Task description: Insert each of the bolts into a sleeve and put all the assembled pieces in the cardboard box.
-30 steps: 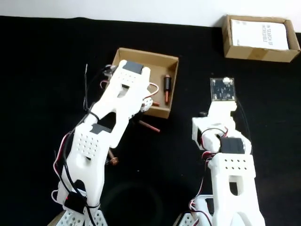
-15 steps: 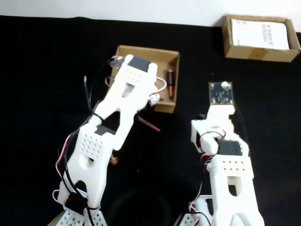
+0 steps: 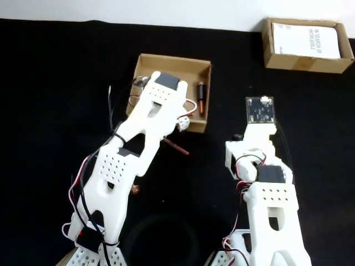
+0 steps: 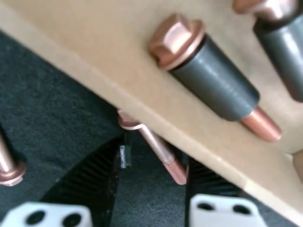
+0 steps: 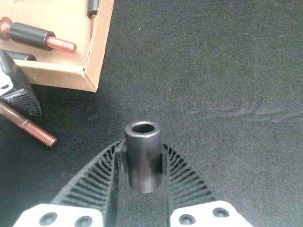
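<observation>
The cardboard box [image 3: 172,60] stands left of centre, with my left arm stretched over it. Inside lie two assembled pieces, one copper bolt in a dark sleeve [image 4: 208,75] and another [image 4: 279,23] beside it; one also shows by the box's right wall [image 3: 201,98]. My left gripper [image 4: 154,156] hangs open just outside the box wall [image 4: 94,80], above a loose bolt [image 4: 154,144] lying on the black cloth. A second loose bolt [image 3: 133,189] lies nearer the left arm's base. My right gripper [image 5: 143,147] is shut on an upright dark sleeve [image 5: 143,161], to the right of the box [image 5: 57,71].
A second cardboard box [image 3: 308,44] holding a white paper sits at the far right corner. The loose bolt's threaded end [image 5: 35,132] and a black finger of the left gripper [image 5: 19,97] lie near the box corner. Black cloth stretches between the arms.
My left arm swung right over the box, then drew back slightly towards its near wall. The box shifted a little. The right arm with the sleeve stayed almost still.
</observation>
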`<move>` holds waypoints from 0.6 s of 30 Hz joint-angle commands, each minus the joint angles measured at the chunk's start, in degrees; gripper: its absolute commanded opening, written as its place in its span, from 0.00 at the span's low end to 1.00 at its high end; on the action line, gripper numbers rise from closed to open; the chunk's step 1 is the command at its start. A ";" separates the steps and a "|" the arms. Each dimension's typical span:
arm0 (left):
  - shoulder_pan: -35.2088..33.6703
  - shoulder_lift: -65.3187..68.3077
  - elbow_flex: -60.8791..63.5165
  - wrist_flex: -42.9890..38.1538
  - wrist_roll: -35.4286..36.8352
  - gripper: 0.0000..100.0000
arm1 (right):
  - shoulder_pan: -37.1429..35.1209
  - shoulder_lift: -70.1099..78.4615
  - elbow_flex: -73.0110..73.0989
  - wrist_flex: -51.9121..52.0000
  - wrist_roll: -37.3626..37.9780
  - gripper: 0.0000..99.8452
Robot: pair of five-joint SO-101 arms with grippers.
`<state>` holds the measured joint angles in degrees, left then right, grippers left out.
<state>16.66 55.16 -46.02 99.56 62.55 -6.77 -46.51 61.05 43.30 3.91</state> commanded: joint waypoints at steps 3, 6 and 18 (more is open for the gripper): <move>-4.18 0.04 -1.10 0.18 1.76 0.20 | 0.75 -1.01 -0.13 -0.84 0.18 0.01; -5.41 0.04 -1.10 0.18 1.85 0.20 | 0.75 -1.01 -0.13 -0.84 0.18 0.01; -7.08 -0.04 -1.10 0.44 1.93 0.20 | 0.75 -0.92 -0.13 -0.84 0.18 0.01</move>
<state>13.85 55.34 -46.02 99.91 63.34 -6.77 -46.51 61.05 43.30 3.91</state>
